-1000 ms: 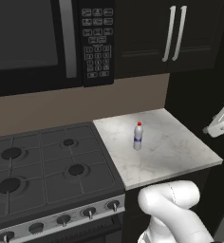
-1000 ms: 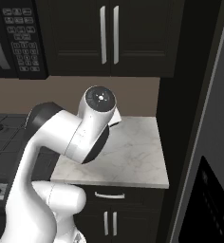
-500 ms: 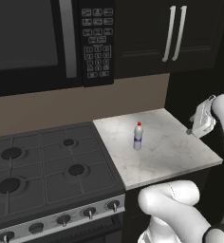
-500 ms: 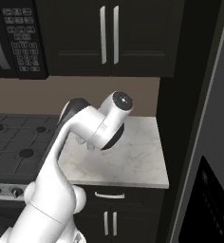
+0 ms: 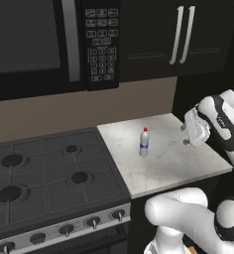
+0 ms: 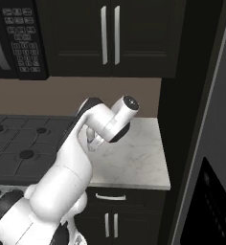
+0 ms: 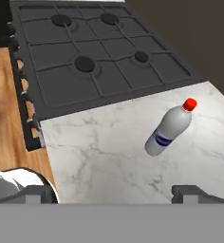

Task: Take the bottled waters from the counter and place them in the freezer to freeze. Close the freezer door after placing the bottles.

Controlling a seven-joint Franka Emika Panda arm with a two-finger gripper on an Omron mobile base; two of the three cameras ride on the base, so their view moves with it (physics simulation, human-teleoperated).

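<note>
Bottle [image 5: 144,142] unmoved on counter [image 5: 173,163]; open fingers [image 5: 184,134] swung closer.

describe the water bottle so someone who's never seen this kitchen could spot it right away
Find the black gas stovetop under the microwave; right beside it is a white-grey marble counter. Standing upright near the middle of that slab is the water bottle, small and whitish-grey. Its red cap and blue label band mark it out, and nothing else stands on the marble.
</note>
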